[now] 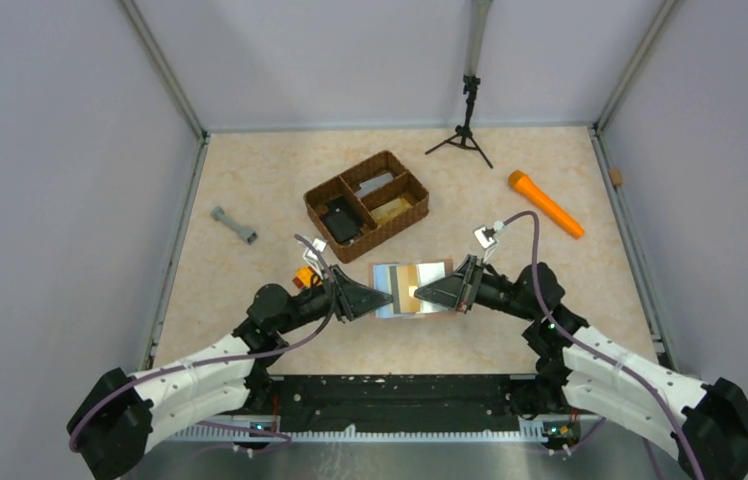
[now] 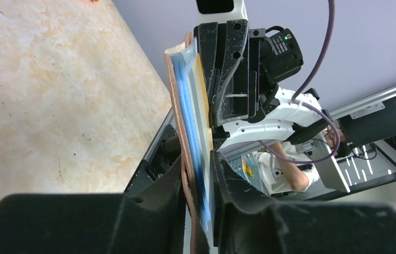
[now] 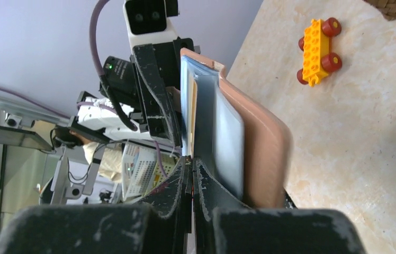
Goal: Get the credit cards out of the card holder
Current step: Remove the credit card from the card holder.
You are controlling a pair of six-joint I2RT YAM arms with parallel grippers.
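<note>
Near-centre of bench [image 1: 250,180], just in front of the woven basket [image 1: 322,205]: card holder [image 1: 410,288], one item, opened flat.

Location: slung between the two arms; it is held clear of the bench.

Orientation: pale inner face up towards the overhead camera, tan cover underneath. Long axis runs left to right across the bench, with the fold crosswise at mid-length.

Left end effector [image 1: 383,300]: clenched on the left-hand edge, cover and blue pockets together.

Right end effector [image 1: 422,293]: pinched nearly shut on a thin inner layer near the fold; the tan cover lies outside its fingers [image 3: 209,185]. Whether that layer is a card or a pocket leaf cannot be told.

Step in hand, as judged: drawing a card from its pocket.

Handling advice: keep the left grip firm as an anchor. Pull with the right along the long axis, straight out of the pocket mouth, not upward. Confirm that the pinch holds only a card.
</note>
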